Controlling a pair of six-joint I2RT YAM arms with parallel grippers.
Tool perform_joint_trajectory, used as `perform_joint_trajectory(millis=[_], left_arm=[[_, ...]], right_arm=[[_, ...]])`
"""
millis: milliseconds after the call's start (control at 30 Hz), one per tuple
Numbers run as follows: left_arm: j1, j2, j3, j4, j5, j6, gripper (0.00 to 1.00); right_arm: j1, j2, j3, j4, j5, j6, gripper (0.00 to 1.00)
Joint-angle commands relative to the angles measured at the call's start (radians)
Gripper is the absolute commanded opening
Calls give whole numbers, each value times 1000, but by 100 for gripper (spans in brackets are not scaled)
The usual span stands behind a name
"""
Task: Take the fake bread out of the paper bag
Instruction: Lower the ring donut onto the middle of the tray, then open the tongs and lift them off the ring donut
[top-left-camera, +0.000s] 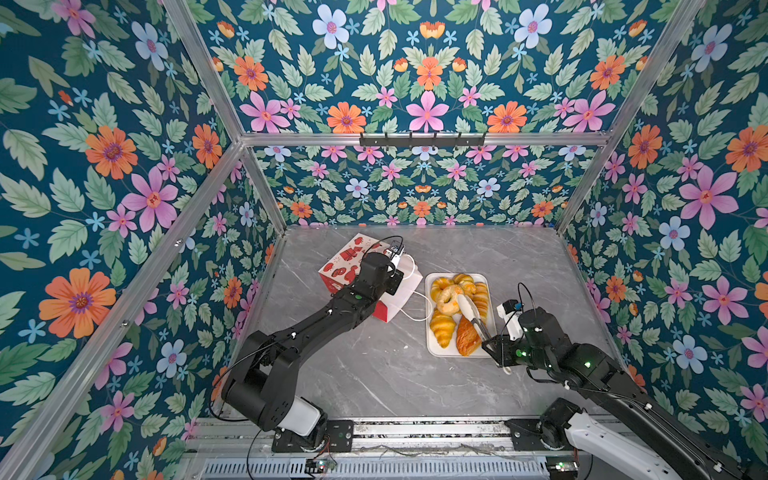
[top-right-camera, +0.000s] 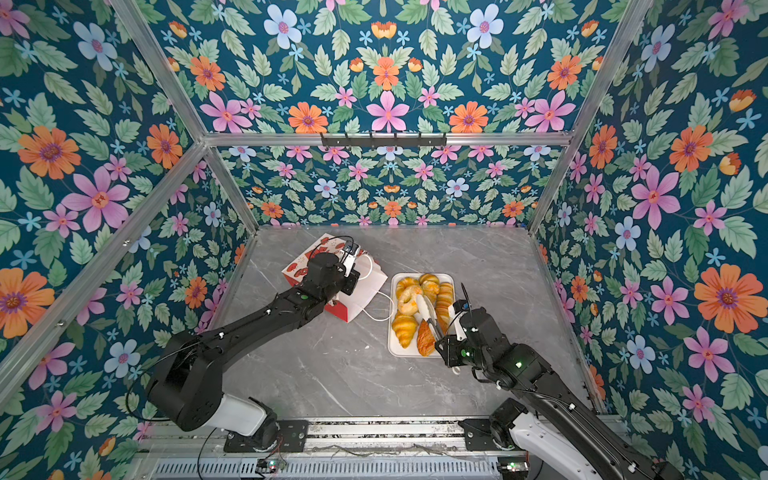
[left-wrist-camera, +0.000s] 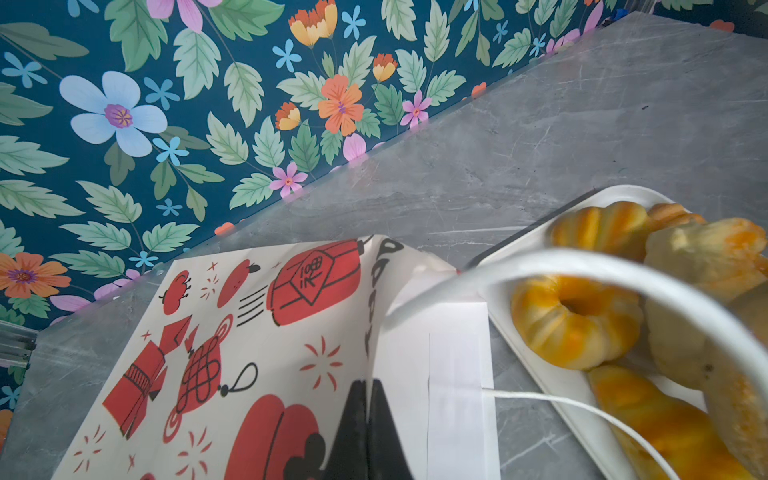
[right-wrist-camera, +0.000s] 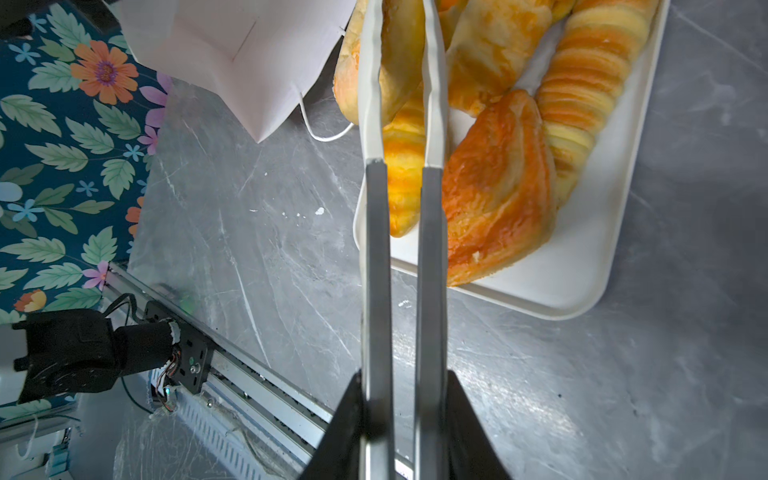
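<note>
- Well, on the left the paper bag (top-left-camera: 345, 261) seems to lie tipped over on the grey marbled tabletop (top-left-camera: 374, 374), its mouth end toward the tray (right-wrist-camera: 561, 286).
- The left gripper (left-wrist-camera: 365, 428) has its fingers pressed together at the bag's edge, apparently pinching the paper. The bag's inside is hidden.
- Just right of it, the fake bread (top-left-camera: 446, 299) is piled on the white tray, so I judge the emptying nearly done.
- The right gripper (right-wrist-camera: 401, 399) clamps the tongs (right-wrist-camera: 376, 270). Their white tips stand slightly apart over the pile, and I cannot tell whether they nip a piece.
- Next, I'd guess, check the bag, with its mouth held open.
- The smooth tabletop carries a few white specks, and floral walls (top-left-camera: 104, 166) close in all round.
</note>
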Motion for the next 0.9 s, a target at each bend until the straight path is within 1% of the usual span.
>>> perform_joint_trajectory(millis=[0, 267, 400, 500, 633, 833, 867], left_arm=[[1, -10, -7, 36, -7, -9, 0], [0, -16, -26, 48, -2, -13, 0], [1, -21, -33, 54, -4, -13, 0], [3, -21, -35, 56, -4, -13, 0], [3, -19, -36, 58, -3, -16, 0], [3, -15, -34, 62, 3, -16, 0], [3, -15, -33, 63, 4, -18, 0]], right_arm=[[0, -14, -8, -3, 13, 17, 3], [-2, -2, -45, -4, 12, 34, 3], [-2, 6, -46, -29, 34, 41, 5], [-2, 9, -42, -53, 47, 47, 12], [-2, 8, -29, -98, 66, 59, 24], [-1, -37, -28, -123, 86, 68, 34], [-2, -44, -28, -125, 91, 70, 35]])
